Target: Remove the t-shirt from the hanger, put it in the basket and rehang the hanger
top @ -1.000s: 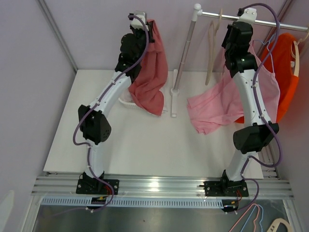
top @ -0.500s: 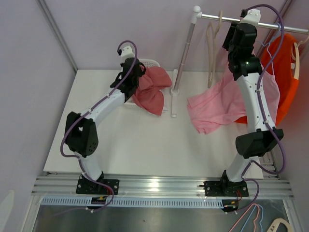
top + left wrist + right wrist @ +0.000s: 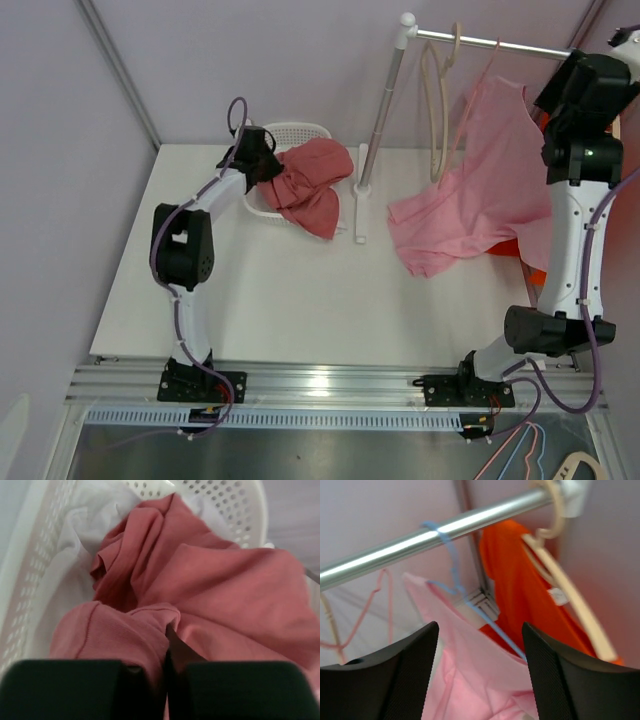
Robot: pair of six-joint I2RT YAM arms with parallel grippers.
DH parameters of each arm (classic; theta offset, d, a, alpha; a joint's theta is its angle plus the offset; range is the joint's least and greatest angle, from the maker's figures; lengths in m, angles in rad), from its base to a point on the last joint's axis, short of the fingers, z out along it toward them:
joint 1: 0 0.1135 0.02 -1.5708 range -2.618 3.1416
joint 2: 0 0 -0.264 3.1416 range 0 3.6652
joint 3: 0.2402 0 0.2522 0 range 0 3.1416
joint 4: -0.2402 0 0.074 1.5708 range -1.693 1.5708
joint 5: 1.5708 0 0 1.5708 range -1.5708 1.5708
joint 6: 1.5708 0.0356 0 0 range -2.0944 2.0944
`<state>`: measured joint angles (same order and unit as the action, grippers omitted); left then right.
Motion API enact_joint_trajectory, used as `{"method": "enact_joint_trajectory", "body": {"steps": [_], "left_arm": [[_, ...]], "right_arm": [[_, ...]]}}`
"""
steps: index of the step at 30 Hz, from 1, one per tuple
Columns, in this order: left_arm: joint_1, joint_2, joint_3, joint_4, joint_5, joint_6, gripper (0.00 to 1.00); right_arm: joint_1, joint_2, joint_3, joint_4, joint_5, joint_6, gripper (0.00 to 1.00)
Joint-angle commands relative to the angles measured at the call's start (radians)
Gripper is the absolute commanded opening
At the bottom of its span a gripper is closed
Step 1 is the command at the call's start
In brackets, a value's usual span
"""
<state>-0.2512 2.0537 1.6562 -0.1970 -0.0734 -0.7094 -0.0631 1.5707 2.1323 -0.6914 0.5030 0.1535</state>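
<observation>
The white desk [image 3: 300, 300] carries the clothes rack, whose steel rail [image 3: 500, 43] runs along the back right. The pink t-shirt [image 3: 490, 170] is on the rail on its blue hanger [image 3: 451, 570], the hook over the bar, and its lower edge is bunched on the desk. A second ago the right arm stood in front of this shirt. It has since swung off to the right, so the shirt now shows almost whole and the orange garment [image 3: 520, 580] beside it is largely covered in the top view.

The red t-shirt [image 3: 310, 180] has come down. A second ago the left arm held it high in the air, and half a second ago it was sinking toward the white basket [image 3: 295, 130]. Now it lies partly inside, over something white (seen only from the left wrist), with the rest spilling over the rim onto the desk.

The left claw [image 3: 166, 677] is low at the basket, its jaws clenched on a fold of the red cloth, which runs down into the narrow slit between them. The right claw [image 3: 479, 630] is released – its fingers [image 3: 400, 680] stand wide apart just under the rail, facing the blue hanger and the pink shoulder without touching either.

A bare cream hanger [image 3: 435, 90] also hangs from the rail, near the upright pole [image 3: 385, 100].
</observation>
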Motion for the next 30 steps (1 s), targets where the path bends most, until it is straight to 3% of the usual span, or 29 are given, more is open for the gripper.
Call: {"method": "enact_joint_trajectory", "body": {"steps": [1, 4, 5, 6, 9, 12, 21, 25, 30], "left_arm": [[0.021, 0.104, 0.137, -0.083, 0.240, -0.061, 0.17], [0.024, 0.175, 0.220, -0.125, 0.299, -0.050, 0.34], [0.024, 0.186, 0.241, -0.131, 0.307, -0.050, 0.45], [0.024, 0.195, 0.252, -0.151, 0.319, -0.051, 0.71], [0.026, 0.215, 0.281, -0.167, 0.342, -0.094, 0.94], [0.024, 0.163, 0.242, -0.160, 0.308, -0.093, 0.99], [-0.002, -0.139, -0.025, -0.035, 0.186, -0.003, 0.99], [-0.031, -0.227, -0.046, -0.002, 0.184, 0.024, 1.00], [-0.065, -0.271, 0.045, -0.059, 0.176, 0.056, 0.99]], "right_arm": [[-0.062, -0.028, 0.031, -0.076, -0.053, 0.035, 0.73], [-0.134, -0.021, 0.032, -0.092, -0.133, 0.035, 0.75], [-0.153, -0.018, 0.034, -0.097, -0.214, 0.034, 0.75], [-0.171, -0.014, 0.034, -0.100, -0.263, 0.026, 0.77], [-0.233, -0.001, 0.014, -0.097, -0.389, -0.003, 0.84], [-0.271, 0.015, 0.000, -0.082, -0.469, -0.018, 0.86], [-0.285, 0.084, -0.008, 0.024, -0.684, -0.115, 0.83], [-0.287, 0.106, -0.020, 0.059, -0.716, -0.127, 0.82], [-0.287, 0.111, -0.058, 0.150, -0.718, -0.138, 0.69]]}}
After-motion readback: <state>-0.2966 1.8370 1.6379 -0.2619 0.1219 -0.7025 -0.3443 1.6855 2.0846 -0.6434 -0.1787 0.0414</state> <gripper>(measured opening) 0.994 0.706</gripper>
